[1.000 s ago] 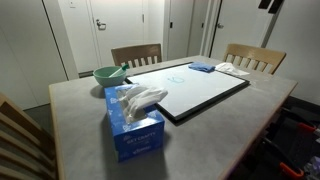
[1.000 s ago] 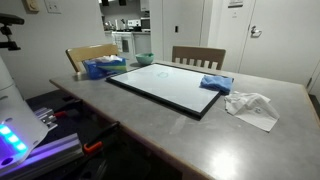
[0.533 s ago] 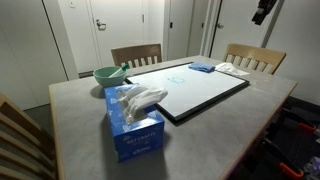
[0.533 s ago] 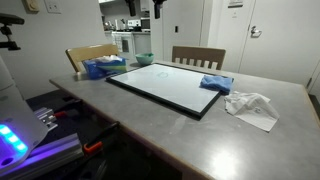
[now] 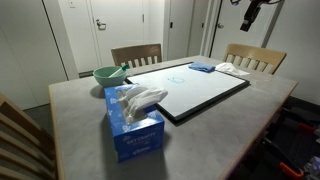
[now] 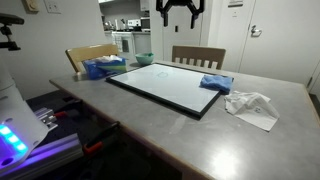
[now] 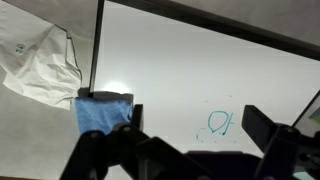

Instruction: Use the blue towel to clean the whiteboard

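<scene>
The whiteboard (image 5: 195, 90) lies flat on the table in both exterior views (image 6: 165, 85). In the wrist view (image 7: 200, 60) it bears a small teal scribble (image 7: 218, 123). The blue towel (image 5: 202, 67) lies folded on the board's corner (image 6: 216, 84), and shows at the lower left of the wrist view (image 7: 103, 112). My gripper (image 5: 250, 12) hangs high above the table (image 6: 180, 8), open and empty. In the wrist view the gripper (image 7: 195, 135) has its jaws spread wide over the scribble, with the towel just beyond the left finger.
A crumpled white cloth (image 6: 253, 106) lies on the table beside the towel (image 7: 40, 65). A blue tissue box (image 5: 135, 120) and a green bowl (image 5: 108, 74) stand at the board's other end. Wooden chairs (image 5: 135, 54) ring the table.
My gripper has moved across the top of both exterior views, toward the space above the towel end of the board. Nothing on the table has moved.
</scene>
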Robot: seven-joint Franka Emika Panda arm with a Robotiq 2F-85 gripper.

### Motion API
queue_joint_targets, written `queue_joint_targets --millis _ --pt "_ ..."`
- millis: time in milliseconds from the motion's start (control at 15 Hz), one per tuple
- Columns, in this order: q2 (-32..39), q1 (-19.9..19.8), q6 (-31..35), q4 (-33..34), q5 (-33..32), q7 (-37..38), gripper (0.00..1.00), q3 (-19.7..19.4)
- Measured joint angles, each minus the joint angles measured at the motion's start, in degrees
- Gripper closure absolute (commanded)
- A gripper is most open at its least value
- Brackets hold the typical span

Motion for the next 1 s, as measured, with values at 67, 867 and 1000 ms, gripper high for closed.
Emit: queue_joint_targets --millis 67,867,1000 --pt "-0.1 -0.7 0.0 -0.2 0.0 0.1 0.00 0.9" --pt "7.5 -4.9 8.3 -0.2 1.3 -4.9 0.00 5.4" --pt "12.1 -6.2 10.6 1.9 1.4 -6.8 0.00 6.6"
